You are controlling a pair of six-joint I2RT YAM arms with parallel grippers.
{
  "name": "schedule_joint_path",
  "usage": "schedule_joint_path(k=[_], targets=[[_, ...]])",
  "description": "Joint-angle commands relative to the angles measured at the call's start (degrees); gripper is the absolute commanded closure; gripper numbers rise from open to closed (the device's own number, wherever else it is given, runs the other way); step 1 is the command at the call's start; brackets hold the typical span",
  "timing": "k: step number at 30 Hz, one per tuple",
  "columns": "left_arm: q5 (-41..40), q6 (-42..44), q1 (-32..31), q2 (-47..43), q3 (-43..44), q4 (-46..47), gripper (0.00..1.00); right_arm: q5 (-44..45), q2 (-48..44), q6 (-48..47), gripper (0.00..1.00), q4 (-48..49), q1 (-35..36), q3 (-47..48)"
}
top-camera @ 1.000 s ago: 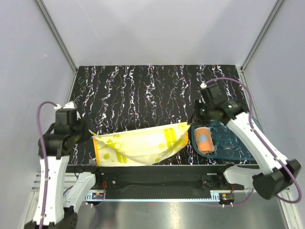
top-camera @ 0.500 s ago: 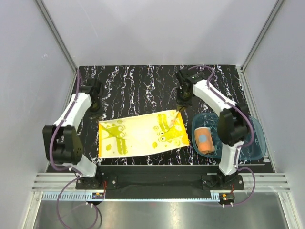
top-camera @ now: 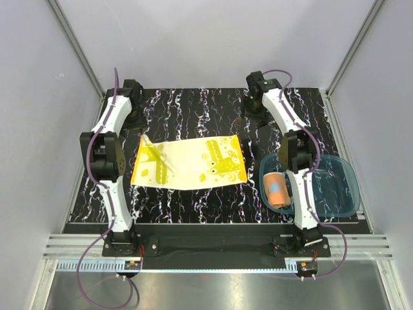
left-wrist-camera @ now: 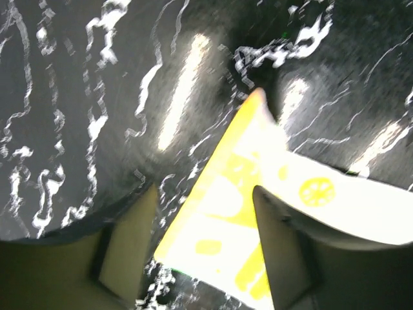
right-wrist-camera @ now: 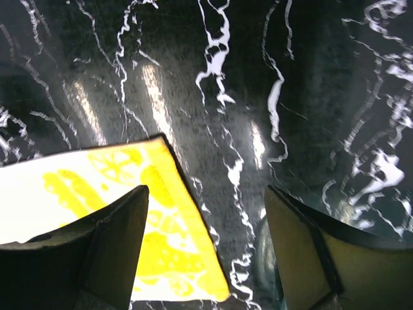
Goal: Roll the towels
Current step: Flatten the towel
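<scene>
The yellow towel (top-camera: 187,161) lies spread flat on the black marbled table. Its far left corner (left-wrist-camera: 251,161) shows below my left gripper (left-wrist-camera: 203,223), which is open and hangs above it with nothing held. Its far right corner (right-wrist-camera: 161,219) lies under my right gripper (right-wrist-camera: 206,223), also open and empty. In the top view the left gripper (top-camera: 134,111) and the right gripper (top-camera: 253,113) stand just beyond the towel's far edge. The orange dotted towel (top-camera: 277,189) sits rolled up in the tray.
The translucent blue tray (top-camera: 335,194) stands at the near right, partly off the table's right edge. Both arms stretch from their bases at the near edge along the towel's sides to the back. Grey walls close in the table.
Both grippers have opened and let go of the yellow towel's far corners. The arms reached farther back and the towel now lies flat, farther from the near edge.
</scene>
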Motion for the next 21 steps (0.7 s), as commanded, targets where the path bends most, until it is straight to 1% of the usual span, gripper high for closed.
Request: schedule_joint_path(k=[1,2,3,4,5,6,7,8,9,10,11,12,13,14,15,16,17,21], targets=[[-3.47,0.81,0.53,-8.29,-1.59,-1.29,0.30,1.10,-10.47,-1.94,0.21,-0.16,0.17,-4.06],[-3.56,0.11,0.54,-12.58,-3.61,-1.11,0.29,0.14,-15.54,-1.94,0.21,3.25,0.17,-11.06],[-3.57,-0.33,0.62,-15.06,-8.77,-0.76,0.29,-0.56,-18.29,-1.94,0.21,5.28,0.25,-14.78],[-2.70,-0.77,1.93,-17.78,-11.78,0.38,0.29,-1.18,-20.75,-1.94,0.21,7.22,0.17,-18.39],[-1.82,-1.91,2.29,-23.37,-14.94,1.08,0.29,-1.97,-24.95,-1.94,0.21,10.28,0.17,-24.16],[-1.02,-2.44,2.73,-26.56,-18.97,2.05,0.29,-2.76,-26.74,-1.85,0.21,11.18,0.25,-26.57],[1.33,-2.88,3.52,-29.90,-25.89,4.06,0.29,-3.55,-28.32,-1.94,0.21,11.71,0.25,-28.42],[3.01,-4.19,4.13,-35.94,-30.05,5.21,0.29,-4.08,-30.69,-1.94,0.21,12.07,0.25,-31.40],[4.94,-4.73,4.75,-38.70,-33.39,6.18,0.30,-4.43,-31.67,-2.02,0.21,12.16,0.34,-32.65],[8.18,-5.43,5.88,-41.25,-39.43,7.67,0.31,-4.70,-32.72,-2.11,0.21,12.25,0.26,-34.05],[9.34,-6.65,6.24,-45.54,-42.02,8.20,0.31,-5.66,-34.82,-2.03,0.21,12.94,0.25,-36.94],[12.05,-6.93,6.60,-47.23,-44.30,8.99,0.31,-6.02,-36.06,-1.85,0.21,13.30,0.34,-38.53],[13.30,-7.28,7.64,-49.68,-48.94,10.57,0.31,-6.63,-37.11,-1.76,0.21,13.82,0.26,-40.12],[15.14,-7.54,8.44,-50.49,-50.90,11.63,0.31,-7.07,-39.30,-1.59,0.21,14.96,0.25,-43.09],[20.55,-7.37,9.58,-50.94,-53.09,13.90,0.31,-7.34,-40.37,-1.41,0.21,15.41,0.25,-44.51],[22.34,-7.37,11.59,-51.03,-54.77,14.70,0.31,-7.43,-41.16,-1.58,0.21,15.76,0.25,-45.74],[23.41,-7.63,12.31,-50.94,-57.22,15.50,0.31,-7.43,-42.39,-1.67,0.21,16.11,0.25,-47.58],[25.52,-8.51,14.07,-50.24,-61.11,21.64,0.32,-7.95,-44.07,-1.85,0.21,16.37,0.25,-50.23]])
